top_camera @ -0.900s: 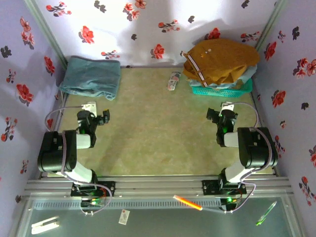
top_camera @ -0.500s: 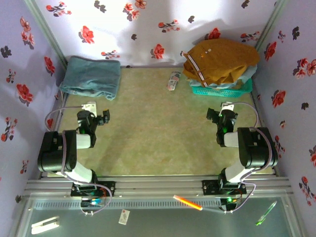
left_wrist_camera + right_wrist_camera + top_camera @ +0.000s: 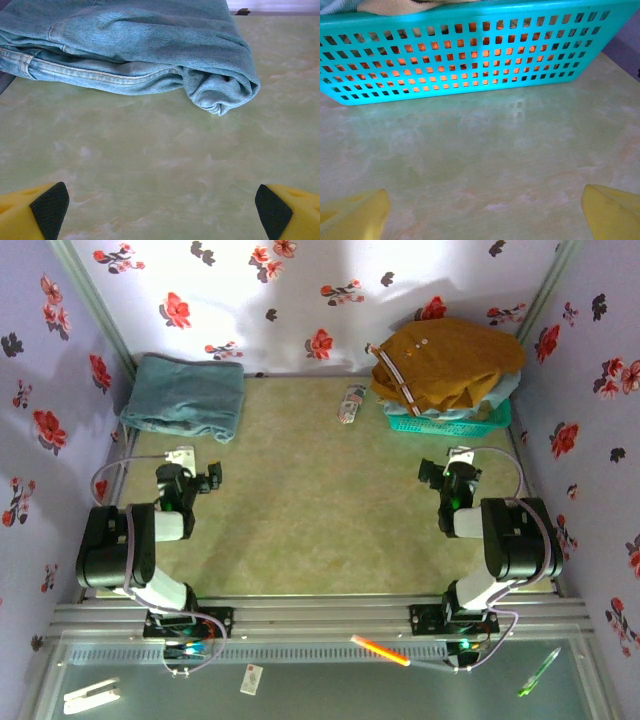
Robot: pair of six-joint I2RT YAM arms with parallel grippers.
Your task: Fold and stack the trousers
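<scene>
- Top external: trousers (image 3: 448,365) at upper right, heaped in a crumpled mound on a turquoise basket (image 3: 445,425) against the back wall; striped waistband trim draped down the mound's left side.
- Pale aqua cloth (image 3: 503,390) poking out beneath the mound at its right edge.
- Folded teal-blue garment (image 3: 185,395) at upper left, well apart from the basket. Small bottle-like item (image 3: 350,403) lying on the table (image 3: 320,510) just left of the basket, too small to identify.
- Middle left, left gripper (image 3: 212,479); middle right, right gripper (image 3: 430,472). Both low over bare table, touching nothing, well short of either pile.
- Left wrist: jaws spread wide, black-padded yellow fingertips (image 3: 50,205) at the bottom corners, nothing between them. Denim-like teal-blue garment folded across the top, rolled end toward upper right.
- Right wrist: jaws spread wide, yellow tips at the bottom corners, nothing held. Perforated basket wall across the top, orange showing through the holes, sliver of tan cloth over the rim at upper left.
</scene>
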